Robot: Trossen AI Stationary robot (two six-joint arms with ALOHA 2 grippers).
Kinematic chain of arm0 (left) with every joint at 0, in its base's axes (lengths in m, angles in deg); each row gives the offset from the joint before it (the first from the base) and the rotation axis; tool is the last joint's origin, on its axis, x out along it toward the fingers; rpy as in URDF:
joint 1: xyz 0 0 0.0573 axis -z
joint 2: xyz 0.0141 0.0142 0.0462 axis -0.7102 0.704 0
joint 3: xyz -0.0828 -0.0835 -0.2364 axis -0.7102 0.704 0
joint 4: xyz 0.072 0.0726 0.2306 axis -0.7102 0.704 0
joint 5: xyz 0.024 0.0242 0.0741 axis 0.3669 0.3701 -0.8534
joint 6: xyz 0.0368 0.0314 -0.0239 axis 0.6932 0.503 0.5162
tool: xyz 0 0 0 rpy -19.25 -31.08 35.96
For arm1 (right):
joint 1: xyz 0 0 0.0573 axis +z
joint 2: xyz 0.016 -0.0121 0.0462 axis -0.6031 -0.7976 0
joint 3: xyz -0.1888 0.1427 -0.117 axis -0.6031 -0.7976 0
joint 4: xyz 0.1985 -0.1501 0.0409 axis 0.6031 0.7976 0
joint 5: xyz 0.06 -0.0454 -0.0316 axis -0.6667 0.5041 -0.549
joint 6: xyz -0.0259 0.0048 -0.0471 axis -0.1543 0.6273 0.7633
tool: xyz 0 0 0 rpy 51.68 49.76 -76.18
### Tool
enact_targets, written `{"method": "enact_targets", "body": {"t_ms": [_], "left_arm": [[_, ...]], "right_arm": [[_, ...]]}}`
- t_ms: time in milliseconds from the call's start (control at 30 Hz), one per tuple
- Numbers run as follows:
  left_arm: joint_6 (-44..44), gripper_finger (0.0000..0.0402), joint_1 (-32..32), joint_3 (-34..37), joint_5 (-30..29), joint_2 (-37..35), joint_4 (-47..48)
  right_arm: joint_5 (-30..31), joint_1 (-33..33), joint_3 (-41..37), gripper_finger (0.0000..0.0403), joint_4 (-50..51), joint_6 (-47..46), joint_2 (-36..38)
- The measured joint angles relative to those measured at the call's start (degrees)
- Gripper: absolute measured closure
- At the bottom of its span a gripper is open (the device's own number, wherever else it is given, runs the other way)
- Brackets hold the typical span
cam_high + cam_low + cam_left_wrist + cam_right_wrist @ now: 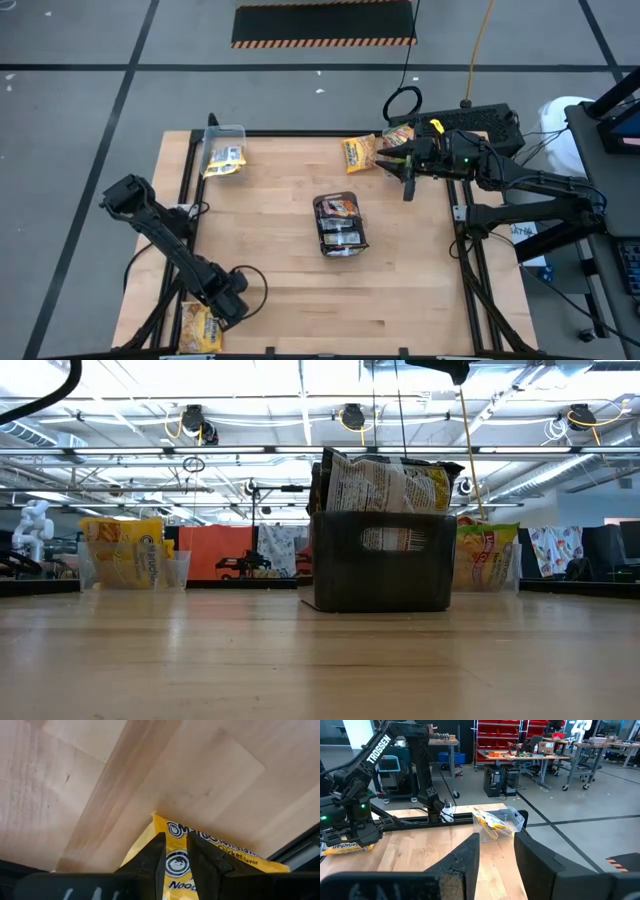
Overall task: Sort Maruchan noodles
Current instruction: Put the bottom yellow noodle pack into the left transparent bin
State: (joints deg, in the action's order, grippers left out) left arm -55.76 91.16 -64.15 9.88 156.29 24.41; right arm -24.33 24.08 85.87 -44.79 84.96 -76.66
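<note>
A yellow Maruchan noodle packet (235, 857) lies flat on the table's near left corner (198, 328). My left gripper (175, 842) points steeply down right over it, open, with a narrow gap between the fingers through which the packet's print shows. The dark tray (340, 228) in the middle of the table holds dark packets (385, 485) standing on edge. A clear tub (222, 150) at the far left holds yellow packets. An orange-yellow packet (360, 153) lies at the far right. My right gripper (407, 185) waits open, level, above the far right. My left gripper comes from above with its fingers (156, 855) over the yellow packet's end near a corner (172, 827). I cannot tell whether the fingertips touch the packet. The packet lies flat on the wood.
Black frame rails (190, 200) run along the table's left and right edges. Another clear tub (398, 133) with packets sits at the far right by the right arm. Bare wood lies between the tray and the near edge.
</note>
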Motion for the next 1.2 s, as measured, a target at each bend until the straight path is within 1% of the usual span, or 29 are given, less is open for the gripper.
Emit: {"method": "enact_targets", "body": {"t_ms": [367,600,800,1200], "left_arm": [[0.60,0.0316,-0.13,0.00,2.12,-0.07,1.38],[-0.09,0.0316,-0.13,0.00,2.18,-1.36,1.46],[-0.35,0.0316,-0.13,-0.07,-1.31,-2.27,1.70],[0.02,0.0316,-0.13,0.72,-2.53,-1.96,2.35]], "right_arm": [[0.02,0.00,0.00,0.0287,0.00,0.00,-0.01],[0.02,0.00,-0.02,0.0287,-1.78,0.01,-0.01],[0.09,0.00,-0.01,0.0287,-3.01,0.02,-0.01],[0.20,0.00,-0.02,0.0287,-2.97,0.02,-0.31]]}}
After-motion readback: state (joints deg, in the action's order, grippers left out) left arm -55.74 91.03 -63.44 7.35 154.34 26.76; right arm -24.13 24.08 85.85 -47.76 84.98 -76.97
